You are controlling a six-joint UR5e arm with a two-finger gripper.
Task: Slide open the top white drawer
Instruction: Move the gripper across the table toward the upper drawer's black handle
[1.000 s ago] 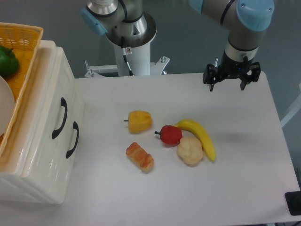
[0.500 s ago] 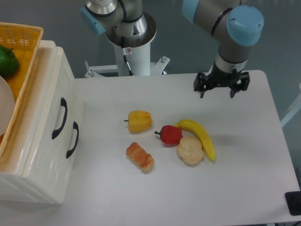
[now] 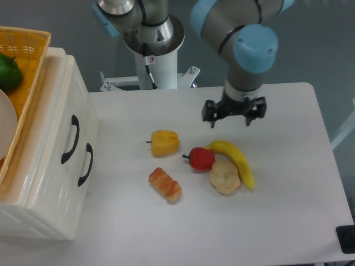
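The gripper [image 3: 228, 118] hangs above the white surface [image 3: 288, 221], just beyond the banana [image 3: 237, 159] and the red pepper [image 3: 202, 158]. Its jaws are spread apart, grasping nothing, with the two black fingertips [image 3: 211, 118] pointing down toward the surface. The arm [image 3: 238, 39] reaches in from the upper edge, grey with light blue joint caps.

The top white drawer [image 3: 58, 119] sits in the cream cabinet [image 3: 41, 210] at the left edge, well apart from the gripper. It looks closed, its front in line with the lower drawer [image 3: 75, 183]. Its curved black handle [image 3: 71, 138] lies just beside the matching handle of the lower drawer [image 3: 86, 164].

On the middle of the surface lie a yellow pepper [image 3: 164, 142], a bread roll [image 3: 165, 184] and a pale round bun [image 3: 224, 177], the bun touching the banana. A wicker basket [image 3: 25, 66] rests on top of the cabinet and holds a green pepper [image 3: 9, 72].
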